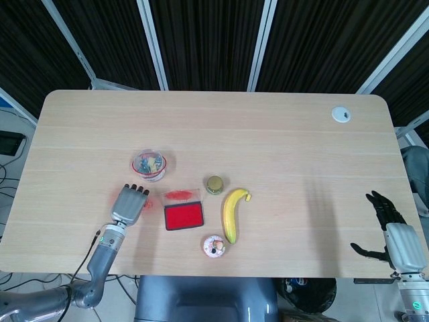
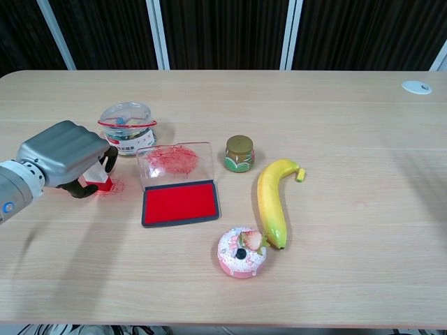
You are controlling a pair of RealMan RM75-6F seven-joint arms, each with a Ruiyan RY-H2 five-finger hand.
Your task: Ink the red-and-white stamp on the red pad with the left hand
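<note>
The red-and-white stamp (image 2: 96, 183) stands on the table left of the red ink pad (image 2: 179, 202), beside a faint red print on the wood. My left hand (image 2: 64, 155) covers the stamp from the left, with its fingers curled over the stamp and the thumb at the stamp's front. Most of the stamp is hidden. In the head view the left hand (image 1: 131, 203) hides the stamp, and the ink pad (image 1: 183, 216) lies just to its right. My right hand (image 1: 390, 231) hangs with fingers spread over the table's near right corner, holding nothing.
The pad's clear lid (image 2: 174, 160) stands open behind it. A clear round tub (image 2: 126, 124) sits just behind the left hand. A small green jar (image 2: 239, 153), a banana (image 2: 272, 199) and a pink donut toy (image 2: 242, 252) lie right of the pad.
</note>
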